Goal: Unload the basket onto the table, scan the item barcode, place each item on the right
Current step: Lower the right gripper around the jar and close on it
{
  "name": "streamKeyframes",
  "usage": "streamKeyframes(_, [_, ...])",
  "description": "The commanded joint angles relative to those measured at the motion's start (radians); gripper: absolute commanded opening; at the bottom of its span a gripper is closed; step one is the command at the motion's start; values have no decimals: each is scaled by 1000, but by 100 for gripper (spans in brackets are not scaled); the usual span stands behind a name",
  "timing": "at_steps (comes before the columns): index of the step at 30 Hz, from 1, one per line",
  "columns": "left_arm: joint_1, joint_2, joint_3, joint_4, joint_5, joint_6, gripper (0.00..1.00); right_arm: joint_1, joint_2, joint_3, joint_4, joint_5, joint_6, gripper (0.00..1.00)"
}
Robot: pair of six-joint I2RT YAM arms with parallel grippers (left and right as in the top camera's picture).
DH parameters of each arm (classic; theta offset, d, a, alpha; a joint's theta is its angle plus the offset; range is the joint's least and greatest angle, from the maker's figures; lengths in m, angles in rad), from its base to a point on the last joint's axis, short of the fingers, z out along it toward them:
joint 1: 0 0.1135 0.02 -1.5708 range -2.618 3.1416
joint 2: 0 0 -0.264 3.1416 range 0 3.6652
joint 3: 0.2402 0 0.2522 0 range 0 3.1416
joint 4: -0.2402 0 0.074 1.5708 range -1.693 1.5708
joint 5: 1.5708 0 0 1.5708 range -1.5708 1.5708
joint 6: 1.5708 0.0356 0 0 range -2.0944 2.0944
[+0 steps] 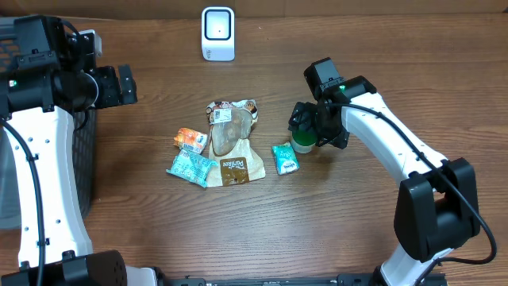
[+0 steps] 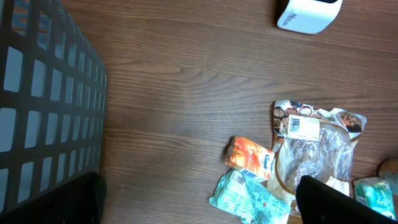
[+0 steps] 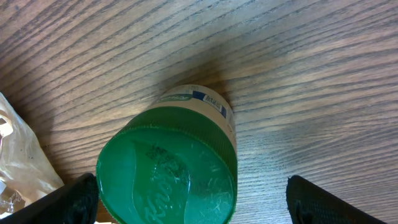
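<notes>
A small jar with a green lid [image 3: 168,174] stands upright on the wooden table, right of the pile of items [image 1: 302,145]. My right gripper [image 3: 199,202] is open and straddles the jar from above. Its left finger [image 3: 68,199] is close beside the lid, and the right finger [image 3: 336,202] stands well clear of it. In the overhead view that gripper [image 1: 313,131] partly covers the jar. The white barcode scanner [image 1: 217,33] stands at the table's back edge. My left gripper [image 1: 131,86] hangs open and empty at the far left [image 2: 196,205].
The pile holds an orange packet [image 1: 189,140], a teal packet [image 1: 191,167], a brown-and-clear bag [image 1: 230,143] and a small teal packet [image 1: 285,157] beside the jar. A dark mesh basket [image 2: 43,93] stands at the left edge.
</notes>
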Motion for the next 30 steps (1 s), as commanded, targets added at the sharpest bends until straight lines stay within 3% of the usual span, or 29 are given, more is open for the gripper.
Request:
streamKeyframes(1, [-1, -3, 27, 0, -4, 16, 100, 4, 3, -5, 3, 14, 4, 93])
streamKeyframes(30, [-1, -3, 27, 0, -4, 16, 99, 4, 3, -8, 27, 14, 4, 85])
